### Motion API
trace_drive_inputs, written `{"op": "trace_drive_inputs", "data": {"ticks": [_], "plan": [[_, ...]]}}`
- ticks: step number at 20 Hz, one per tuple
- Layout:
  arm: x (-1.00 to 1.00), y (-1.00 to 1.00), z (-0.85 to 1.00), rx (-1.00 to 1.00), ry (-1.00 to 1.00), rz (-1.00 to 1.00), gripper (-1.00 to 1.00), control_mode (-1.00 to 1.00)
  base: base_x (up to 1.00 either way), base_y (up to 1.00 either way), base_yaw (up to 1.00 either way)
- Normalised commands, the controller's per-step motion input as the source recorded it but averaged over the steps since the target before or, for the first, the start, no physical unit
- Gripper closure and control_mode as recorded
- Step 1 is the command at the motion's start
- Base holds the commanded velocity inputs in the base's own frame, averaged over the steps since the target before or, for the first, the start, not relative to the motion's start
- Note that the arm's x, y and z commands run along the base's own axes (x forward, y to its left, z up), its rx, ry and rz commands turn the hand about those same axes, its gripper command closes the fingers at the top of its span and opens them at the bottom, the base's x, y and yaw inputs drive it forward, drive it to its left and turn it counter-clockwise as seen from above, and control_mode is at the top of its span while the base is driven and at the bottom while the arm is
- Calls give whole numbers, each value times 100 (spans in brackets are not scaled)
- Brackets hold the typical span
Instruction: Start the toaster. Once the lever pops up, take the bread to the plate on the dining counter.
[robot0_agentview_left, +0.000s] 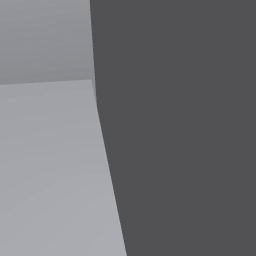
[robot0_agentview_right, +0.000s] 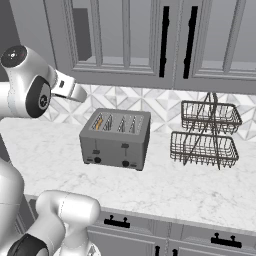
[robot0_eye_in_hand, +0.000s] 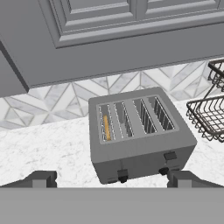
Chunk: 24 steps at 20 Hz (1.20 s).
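Note:
A grey four-slot toaster (robot0_agentview_right: 116, 137) stands on the marble counter against the tiled wall. The bread (robot0_eye_in_hand: 106, 127) sits on edge in its leftmost slot, with only a thin tan strip showing; from the right base camera the bread (robot0_agentview_right: 99, 123) shows in the same slot. Two dark levers (robot0_eye_in_hand: 170, 155) and two knobs are on the toaster's front face. My gripper (robot0_eye_in_hand: 112, 179) hovers above and in front of the toaster, apart from it. It is open, its fingertips (robot0_eye_in_hand: 41, 178) spread wide with nothing between them. The plate and the dining counter are out of view.
A two-tier dark wire basket rack (robot0_agentview_right: 207, 132) stands on the counter (robot0_agentview_right: 190, 195) right of the toaster. Grey wall cabinets (robot0_agentview_right: 125, 40) hang low above it. A dark grey panel (robot0_agentview_left: 175, 125) stands close in front of the left base camera.

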Motion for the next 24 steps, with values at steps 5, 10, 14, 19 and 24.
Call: {"op": "trace_drive_inputs", "data": {"ticks": [5, 10, 14, 19, 24], "plan": [[0, 0, 0, 0, 0, 0, -100, -100, 0, 0, 0], [0, 0, 0, 0, 0, 0, -100, -100, 0, 0, 0], [0, 0, 0, 0, 0, 0, -100, -100, 0, 0, 0], [0, 0, 0, 0, 0, 0, -100, -100, 0, 0, 0], [0, 0, 0, 0, 0, 0, -100, -100, 0, 0, 0]]}}
